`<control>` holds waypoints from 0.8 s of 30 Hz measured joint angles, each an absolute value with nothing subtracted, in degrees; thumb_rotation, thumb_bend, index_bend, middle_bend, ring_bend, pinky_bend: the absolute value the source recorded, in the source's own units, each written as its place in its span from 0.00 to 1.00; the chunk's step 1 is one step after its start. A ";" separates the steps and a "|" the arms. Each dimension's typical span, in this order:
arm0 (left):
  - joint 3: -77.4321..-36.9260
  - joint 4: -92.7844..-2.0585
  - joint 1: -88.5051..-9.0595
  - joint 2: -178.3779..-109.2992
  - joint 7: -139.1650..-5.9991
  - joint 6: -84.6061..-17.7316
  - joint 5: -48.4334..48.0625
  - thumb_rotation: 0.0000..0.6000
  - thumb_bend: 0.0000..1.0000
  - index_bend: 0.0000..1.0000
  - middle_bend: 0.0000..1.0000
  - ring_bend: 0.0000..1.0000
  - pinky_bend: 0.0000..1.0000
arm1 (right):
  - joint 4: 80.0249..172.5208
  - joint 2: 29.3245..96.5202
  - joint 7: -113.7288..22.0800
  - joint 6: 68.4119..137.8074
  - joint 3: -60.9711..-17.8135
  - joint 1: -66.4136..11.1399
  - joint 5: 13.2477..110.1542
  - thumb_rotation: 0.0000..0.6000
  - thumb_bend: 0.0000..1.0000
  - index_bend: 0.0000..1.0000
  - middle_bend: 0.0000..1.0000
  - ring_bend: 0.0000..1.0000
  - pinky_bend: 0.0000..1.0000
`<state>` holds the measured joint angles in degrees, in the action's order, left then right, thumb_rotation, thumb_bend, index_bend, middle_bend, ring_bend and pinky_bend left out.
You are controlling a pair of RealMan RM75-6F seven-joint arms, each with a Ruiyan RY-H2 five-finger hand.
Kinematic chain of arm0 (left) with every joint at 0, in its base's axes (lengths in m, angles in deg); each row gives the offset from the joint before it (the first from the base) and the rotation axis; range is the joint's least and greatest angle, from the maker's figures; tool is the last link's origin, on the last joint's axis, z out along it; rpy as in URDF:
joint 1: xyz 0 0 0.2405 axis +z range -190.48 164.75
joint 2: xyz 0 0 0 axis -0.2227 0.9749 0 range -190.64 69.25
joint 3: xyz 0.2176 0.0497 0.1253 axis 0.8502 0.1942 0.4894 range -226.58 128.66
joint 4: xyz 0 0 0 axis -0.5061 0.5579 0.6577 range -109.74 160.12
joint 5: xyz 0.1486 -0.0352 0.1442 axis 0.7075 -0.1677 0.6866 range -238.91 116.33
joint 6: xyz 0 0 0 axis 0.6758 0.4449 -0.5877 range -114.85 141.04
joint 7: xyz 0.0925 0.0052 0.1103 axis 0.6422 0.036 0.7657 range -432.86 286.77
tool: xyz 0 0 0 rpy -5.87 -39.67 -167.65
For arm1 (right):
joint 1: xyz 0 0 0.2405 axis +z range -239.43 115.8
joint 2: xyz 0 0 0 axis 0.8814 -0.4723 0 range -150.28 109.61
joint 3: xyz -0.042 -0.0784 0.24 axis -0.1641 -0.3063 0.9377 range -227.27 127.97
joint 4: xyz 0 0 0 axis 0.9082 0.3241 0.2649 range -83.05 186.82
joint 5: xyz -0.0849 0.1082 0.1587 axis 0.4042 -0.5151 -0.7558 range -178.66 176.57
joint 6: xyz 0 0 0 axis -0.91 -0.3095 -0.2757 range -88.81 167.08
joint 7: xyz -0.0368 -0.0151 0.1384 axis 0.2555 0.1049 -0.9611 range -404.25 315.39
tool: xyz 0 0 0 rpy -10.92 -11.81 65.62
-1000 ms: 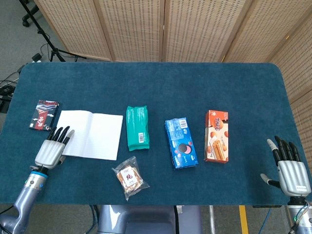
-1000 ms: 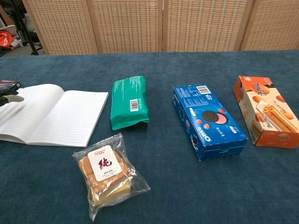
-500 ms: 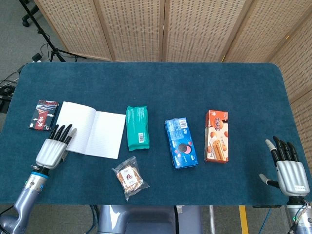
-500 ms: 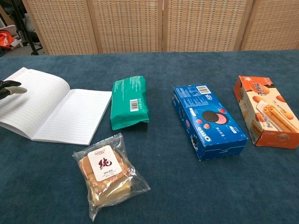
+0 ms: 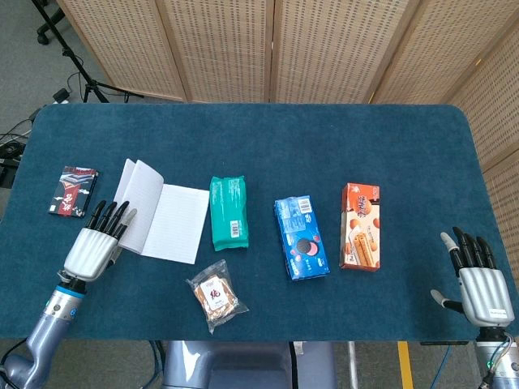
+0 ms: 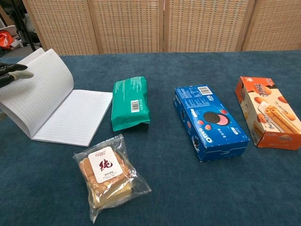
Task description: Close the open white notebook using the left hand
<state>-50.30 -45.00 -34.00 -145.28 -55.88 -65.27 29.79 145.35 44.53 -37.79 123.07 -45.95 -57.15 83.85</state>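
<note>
White notebook [image 5: 162, 212] near the table's [image 5: 268, 146] left edge, left page tipped up, right page flat. Left hand [image 5: 96, 243] under that raised page, fingers straight and close together, lifting it, probably to flip it shut. Right hand [image 5: 478, 279] spread, empty, hovering at the near right corner.

Bare cloth lies behind the white notebook [image 5: 156, 212] toward the screens. A green packet [image 5: 228, 212] stands just beside its right page, a wrapped pastry [image 5: 216, 297] near its front corner, a dark packet [image 5: 74, 191] close to its left.
</note>
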 measured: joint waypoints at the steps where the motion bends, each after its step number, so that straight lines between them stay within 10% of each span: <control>1: -50.39 -44.94 -34.03 -145.47 -55.92 -65.95 30.20 1.00 0.39 0.00 0.00 0.00 0.00 | 145.36 44.54 -37.79 123.07 -45.95 -57.15 83.83 1.00 0.09 0.05 0.00 0.00 0.00; 24: -48.77 -49.19 -31.11 -142.88 -61.84 -72.40 33.00 1.00 0.26 0.00 0.00 0.00 0.00 | 145.61 44.40 -37.81 122.89 -46.16 -57.12 84.06 1.00 0.09 0.05 0.00 0.00 0.00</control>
